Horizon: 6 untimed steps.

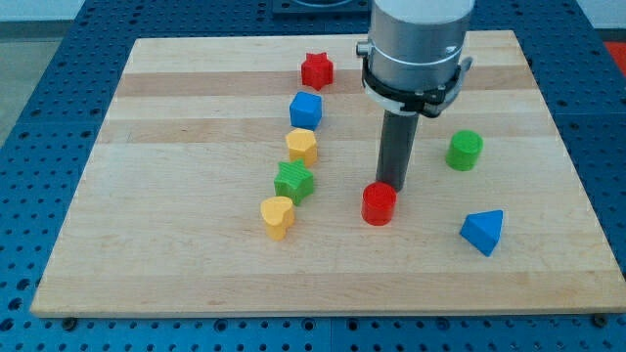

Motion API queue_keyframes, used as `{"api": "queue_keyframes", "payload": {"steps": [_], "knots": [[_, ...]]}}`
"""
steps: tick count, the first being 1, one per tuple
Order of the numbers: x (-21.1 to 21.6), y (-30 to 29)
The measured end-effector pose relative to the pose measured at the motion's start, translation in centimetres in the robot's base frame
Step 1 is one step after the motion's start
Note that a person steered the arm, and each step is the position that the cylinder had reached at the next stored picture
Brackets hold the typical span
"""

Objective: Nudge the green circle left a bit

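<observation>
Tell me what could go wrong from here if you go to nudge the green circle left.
My tip sits right behind the red cylinder, well to the view's left of the green circle. Moving off carelessly could shove the red cylinder. I must also get round to the green circle's right side without knocking it rightward. Pushed too far left, it could run into the red cylinder.

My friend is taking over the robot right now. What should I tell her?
My tip sits just behind the red circle, right at its top edge; I cannot tell if they touch.
The green circle stands to the view's right of the rod, apart from it, on the wooden board.
Done: nothing to see so far; the tip is not at the green circle.
Left: bring the tip round to the green circle's right side, then push it a little toward the view's left.
</observation>
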<state>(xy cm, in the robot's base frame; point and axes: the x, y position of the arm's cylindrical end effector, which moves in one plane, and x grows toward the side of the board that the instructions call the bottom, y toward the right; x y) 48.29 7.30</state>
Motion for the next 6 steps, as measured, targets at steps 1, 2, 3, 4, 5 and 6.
{"api": "queue_keyframes", "payload": {"steps": [1,2,3,4,5,6], "knots": [[0.4,-0.6],[1.4,-0.5],[1.6,-0.1],[-5.2,4.9],[-8.4,3.8],[-7.8,12.0]]}}
